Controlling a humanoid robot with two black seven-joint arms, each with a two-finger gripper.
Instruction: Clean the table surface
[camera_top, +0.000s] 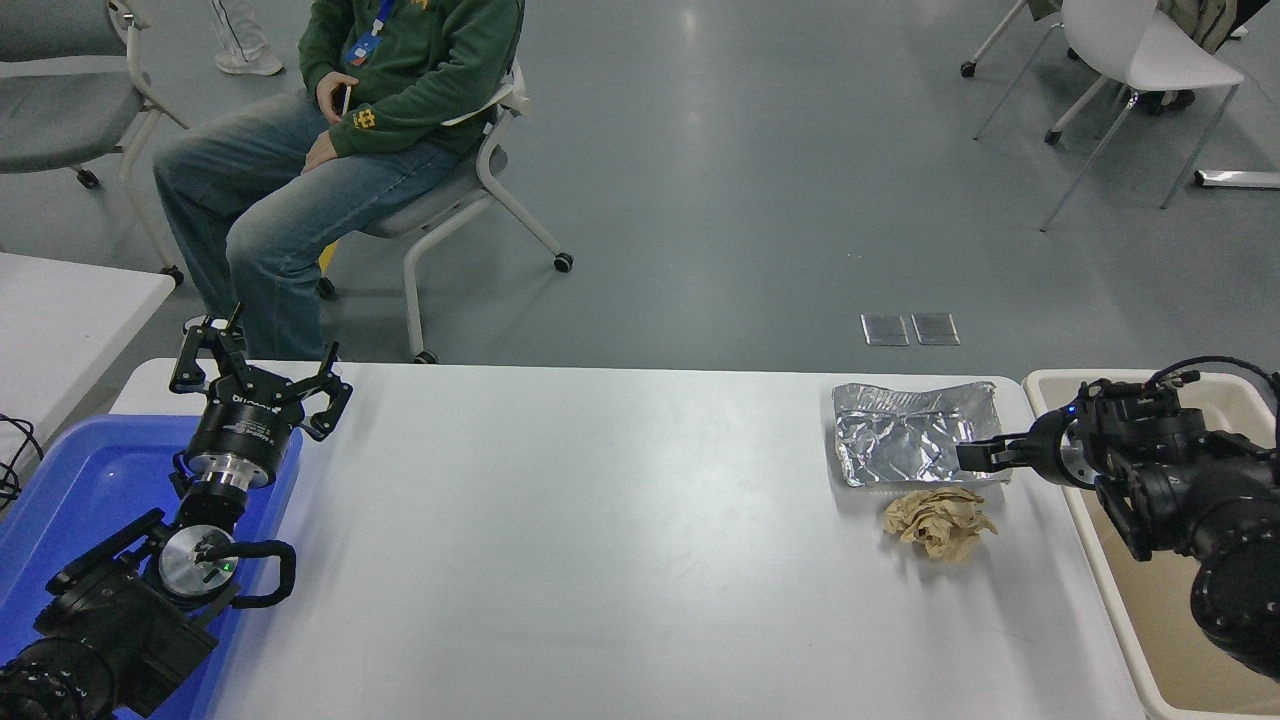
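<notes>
The white table surface (600, 520) fills the lower half of the head view. A crinkled silver foil sheet (900, 440) lies flat at its far right, and a crumpled brown paper wad (938, 520) sits just in front of it. My right gripper (972, 456) comes in from the right edge and hovers at the foil's near right corner, just above the wad; it is seen side-on. My left gripper (258, 385) is parked open at the lower left, above a blue bin.
A beige bin (1100, 590) stands against the table's right end, under my right arm. The blue bin (80, 480) sits at the left end. A smaller white table (60, 320) is at far left. A seated person (330, 160) and chairs are beyond the far edge.
</notes>
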